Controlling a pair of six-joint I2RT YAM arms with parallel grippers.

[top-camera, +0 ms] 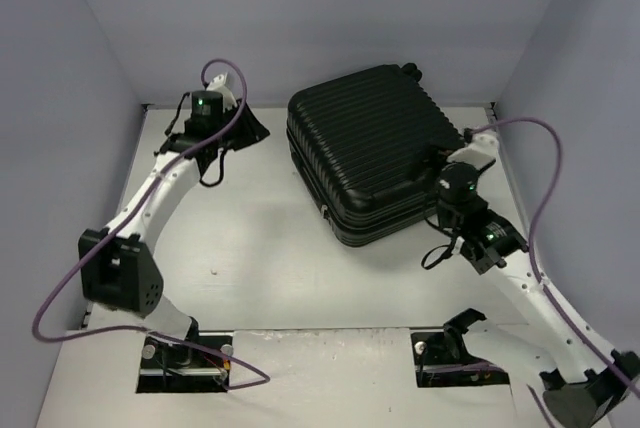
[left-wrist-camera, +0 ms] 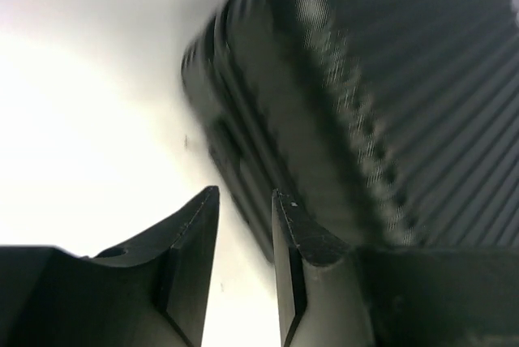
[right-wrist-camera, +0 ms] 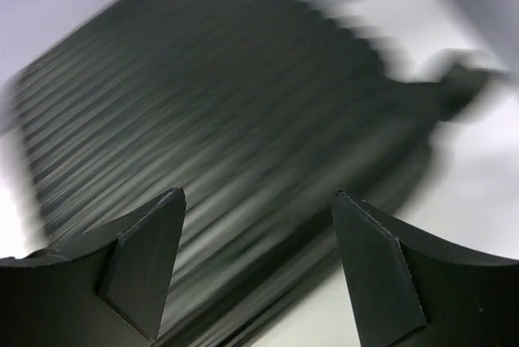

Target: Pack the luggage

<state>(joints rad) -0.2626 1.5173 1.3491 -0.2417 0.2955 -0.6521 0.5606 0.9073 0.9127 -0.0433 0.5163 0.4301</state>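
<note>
The luggage (top-camera: 370, 148) is a black ribbed hard-shell suitcase lying closed on the white table at the back right, with a wheel (top-camera: 410, 70) at its far corner. My left gripper (top-camera: 248, 126) is just left of the suitcase's far-left corner, jaws slightly apart and empty. In the left wrist view, the left gripper (left-wrist-camera: 243, 193) points at the blurred suitcase (left-wrist-camera: 365, 104) side. My right gripper (top-camera: 452, 163) is over the suitcase's right edge. In the right wrist view, the right gripper (right-wrist-camera: 259, 197) is wide open and empty above the ribbed shell (right-wrist-camera: 211, 104).
Lilac walls (top-camera: 90, 68) close in the table on the left, back and right. Purple cables (top-camera: 545, 178) loop from both arms. Bare white tabletop (top-camera: 260, 248) lies in front of the suitcase, between the arms.
</note>
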